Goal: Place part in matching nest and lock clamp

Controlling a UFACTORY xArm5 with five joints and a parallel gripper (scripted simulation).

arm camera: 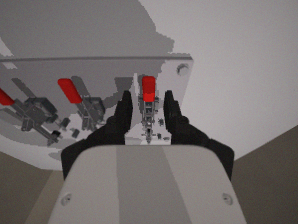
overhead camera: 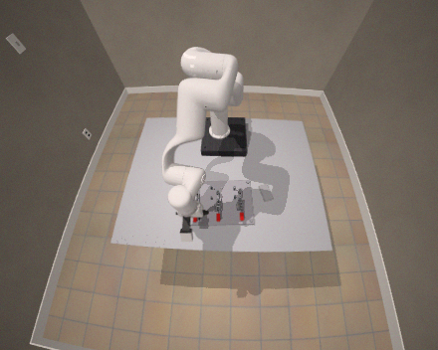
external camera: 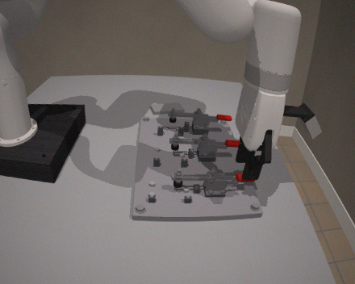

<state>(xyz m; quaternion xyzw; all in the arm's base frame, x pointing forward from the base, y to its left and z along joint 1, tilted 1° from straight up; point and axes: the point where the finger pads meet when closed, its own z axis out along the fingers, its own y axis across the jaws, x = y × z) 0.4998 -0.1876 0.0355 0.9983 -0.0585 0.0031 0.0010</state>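
Early stage: gripper (arm camera: 148, 107) half-spread, holding nothing, fingers straddling red handle (arm camera: 148, 89) at fixture (external camera: 198, 210) edge. Part (overhead camera: 267, 195) (beside fixture) not yet nested; clamping left.

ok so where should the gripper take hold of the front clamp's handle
On the red tip at the handle's free end, coming down from above with one finger on each side. The tip is narrow and ends just short of the fixture plate edge; the half-open gripper already straddles it.

White arm (external camera: 267, 60), black tool (external camera: 252, 161), red clamp handles (arm camera: 148, 89), seemingly grey fixture plate (external camera: 150, 202), tan tiled floor (overhead camera: 135, 298)
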